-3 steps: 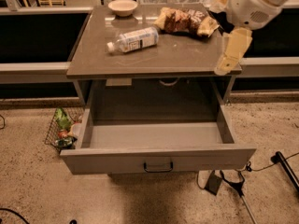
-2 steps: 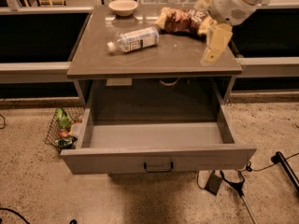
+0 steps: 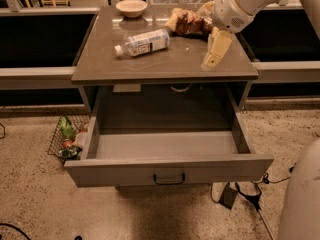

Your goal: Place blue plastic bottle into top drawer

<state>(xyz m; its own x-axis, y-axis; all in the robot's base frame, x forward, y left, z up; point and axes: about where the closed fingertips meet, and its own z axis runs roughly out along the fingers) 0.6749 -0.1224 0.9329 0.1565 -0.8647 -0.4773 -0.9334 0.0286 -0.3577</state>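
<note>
The blue plastic bottle (image 3: 144,42) lies on its side on the grey table top (image 3: 105,66), white cap pointing left. The top drawer (image 3: 167,170) stands pulled out below the table, empty, with a small dark handle on its front. My gripper (image 3: 214,50) hangs over the right part of the table top, to the right of the bottle and apart from it. It holds nothing.
A white bowl (image 3: 131,7) sits at the back of the table. Brown-and-yellow snack bags (image 3: 187,21) lie at the back right, just behind the gripper. A wire basket (image 3: 67,136) with items stands on the floor at left. Cables (image 3: 245,194) lie on the floor at right.
My gripper has moved left and inward from beyond the table's right edge to above its right part. The bottle and drawer have not moved.
</note>
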